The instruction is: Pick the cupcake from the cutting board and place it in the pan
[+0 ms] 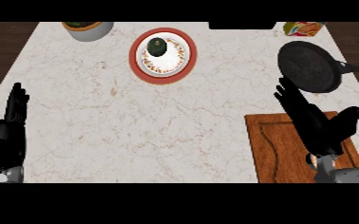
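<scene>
over the cutting board (280,147) at the surface's near right corner, the right hand (319,130) extends straight, released fingers (288,95) toward the pan (308,66); cupcake mostly hidden behind the right wrist.

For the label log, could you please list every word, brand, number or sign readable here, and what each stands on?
No text can be read.
The box at the counter's far right edge has a red and yellow print, too blurred to read.
The plate, pan and board show no lettering; the plate's rim carries only a speckled pattern.
</scene>
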Controlling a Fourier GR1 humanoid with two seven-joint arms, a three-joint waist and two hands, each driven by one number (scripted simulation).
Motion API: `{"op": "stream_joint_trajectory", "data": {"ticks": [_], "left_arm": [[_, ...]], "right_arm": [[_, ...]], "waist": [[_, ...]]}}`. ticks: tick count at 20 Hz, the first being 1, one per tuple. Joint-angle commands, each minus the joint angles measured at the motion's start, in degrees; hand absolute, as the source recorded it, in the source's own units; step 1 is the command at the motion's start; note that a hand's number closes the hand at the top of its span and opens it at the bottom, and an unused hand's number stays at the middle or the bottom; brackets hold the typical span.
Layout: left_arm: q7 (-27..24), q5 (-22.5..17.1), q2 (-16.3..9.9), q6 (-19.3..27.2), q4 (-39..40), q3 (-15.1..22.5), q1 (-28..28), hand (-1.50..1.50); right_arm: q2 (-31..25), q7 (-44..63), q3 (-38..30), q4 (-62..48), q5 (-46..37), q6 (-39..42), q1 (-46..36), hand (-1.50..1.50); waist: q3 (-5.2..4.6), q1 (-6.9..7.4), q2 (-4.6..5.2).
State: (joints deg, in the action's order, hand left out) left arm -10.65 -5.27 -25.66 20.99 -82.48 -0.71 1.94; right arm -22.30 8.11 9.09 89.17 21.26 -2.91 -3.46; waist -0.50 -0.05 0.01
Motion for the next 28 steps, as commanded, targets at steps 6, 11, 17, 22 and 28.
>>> {"op": "stream_joint_trajectory", "data": {"ticks": [6, 11, 17, 22, 28], "left_arm": [[9.0, -1.1, -0.7, -14.0, -5.0, 11.5, -6.6, 0.0], [14.6, -3.2, 1.4, -15.4, -7.1, 13.7, -7.2, 0.0], [19.3, -1.0, 4.0, -15.8, -6.7, 13.3, -10.5, 0.0], [17.9, -2.0, 3.6, -17.0, -6.1, 13.2, -10.7, 0.0], [21.2, -1.7, 4.4, -17.0, -7.9, 13.9, -12.4, 0.0]], "right_arm": [[-16.1, 2.8, -14.1, -15.4, 3.5, 8.7, -2.0, -1.5], [-18.0, -8.8, -11.0, -20.5, -18.6, -8.1, 3.7, 1.5], [-16.4, -14.7, -10.4, -18.7, -19.1, -2.1, 12.2, -1.5], [-28.2, -2.3, -5.8, -14.5, -25.9, 3.2, 10.4, -1.5], [-34.1, 12.9, 1.1, -10.9, -27.0, 18.1, 4.3, -1.5]], "waist": [[0.73, -1.33, 0.64], [0.83, -1.03, 0.16], [0.49, -0.42, -0.06], [0.31, -0.34, 0.01], [0.33, 1.36, 0.17]]}}
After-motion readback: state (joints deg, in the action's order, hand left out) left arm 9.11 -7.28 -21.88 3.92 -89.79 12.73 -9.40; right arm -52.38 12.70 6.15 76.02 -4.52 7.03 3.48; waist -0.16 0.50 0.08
